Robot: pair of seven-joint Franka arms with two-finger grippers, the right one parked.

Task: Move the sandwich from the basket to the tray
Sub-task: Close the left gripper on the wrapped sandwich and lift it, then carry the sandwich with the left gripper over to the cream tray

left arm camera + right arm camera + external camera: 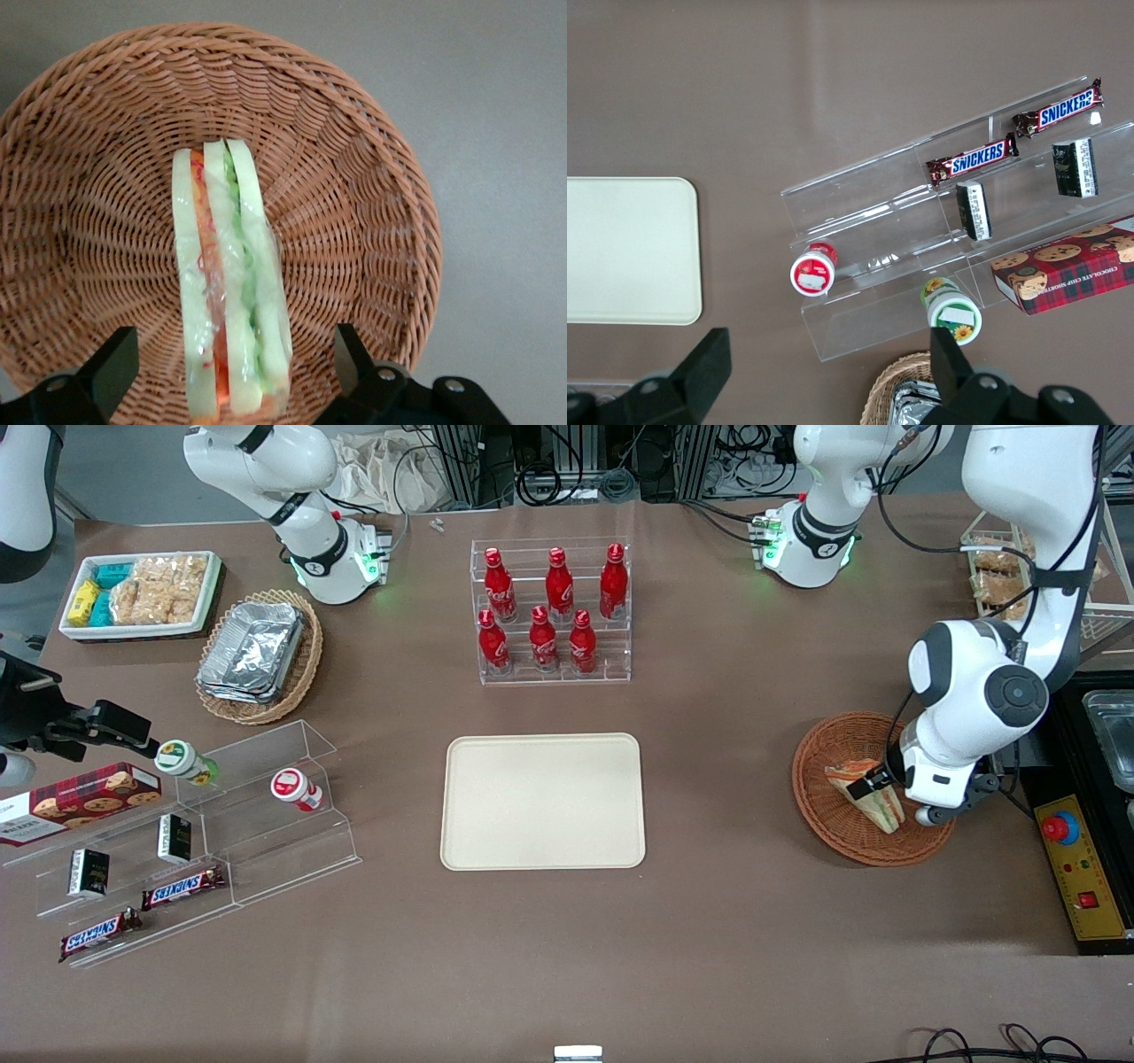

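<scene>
The sandwich, a clear-wrapped wedge of white bread with orange-red and green layers, lies in the round reddish-brown wicker basket at the working arm's end of the table. My left gripper hangs just over the basket, open, one black finger on each side of the sandwich with a gap to it on both sides. From the front, the sandwich shows partly under the gripper in the basket. The cream-beige tray lies bare at mid-table, toward the parked arm from the basket.
A clear rack of red bottles stands farther from the camera than the tray. A control box with a red button lies beside the basket at the table edge. Clear snack shelves, a tan basket of foil trays and a white bin fill the parked arm's end.
</scene>
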